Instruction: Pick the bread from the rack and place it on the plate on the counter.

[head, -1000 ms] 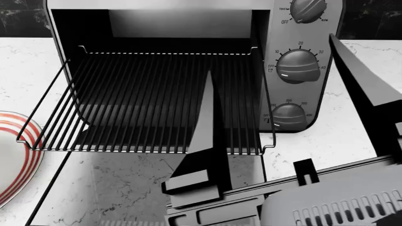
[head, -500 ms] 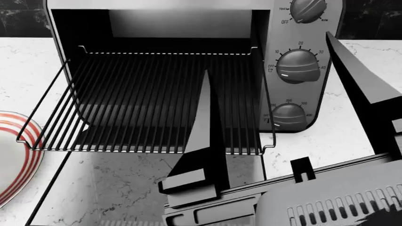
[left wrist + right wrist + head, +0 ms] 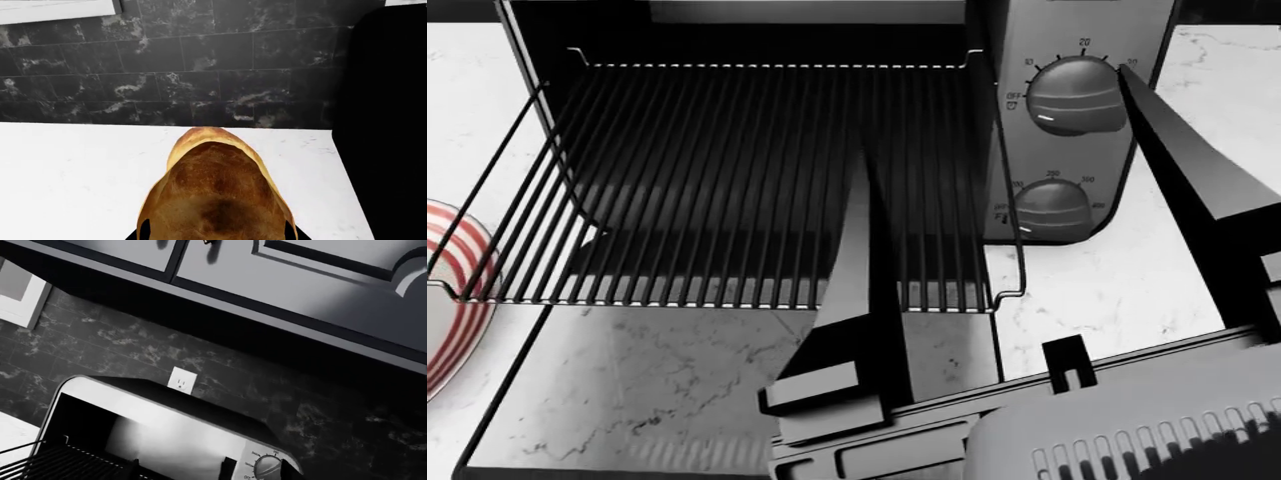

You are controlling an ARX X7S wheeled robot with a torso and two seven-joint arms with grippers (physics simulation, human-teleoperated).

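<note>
In the left wrist view the golden-brown bread (image 3: 217,195) fills the space between my left gripper's (image 3: 217,234) dark fingertips (image 3: 142,231), which are shut on it above the white counter (image 3: 67,175). In the head view the wire rack (image 3: 721,180) is pulled out of the toaster oven and holds nothing. The red-striped plate (image 3: 457,262) shows only partly at the left edge, beside the rack. My right gripper (image 3: 992,115) hangs open over the rack's right side and the oven knobs. Neither the left gripper nor the bread appears in the head view.
The toaster oven's control panel with knobs (image 3: 1074,95) stands right of the rack. Its glass door (image 3: 654,390) lies open below the rack's front. Black tiled backsplash (image 3: 200,75) rises behind the counter. Upper cabinets (image 3: 300,285) and a wall outlet (image 3: 182,380) are above the oven (image 3: 153,410).
The head view has shifted: oven, rack and plate now sit higher and further left in frame and look larger. The right gripper holds about the same place, still open.
</note>
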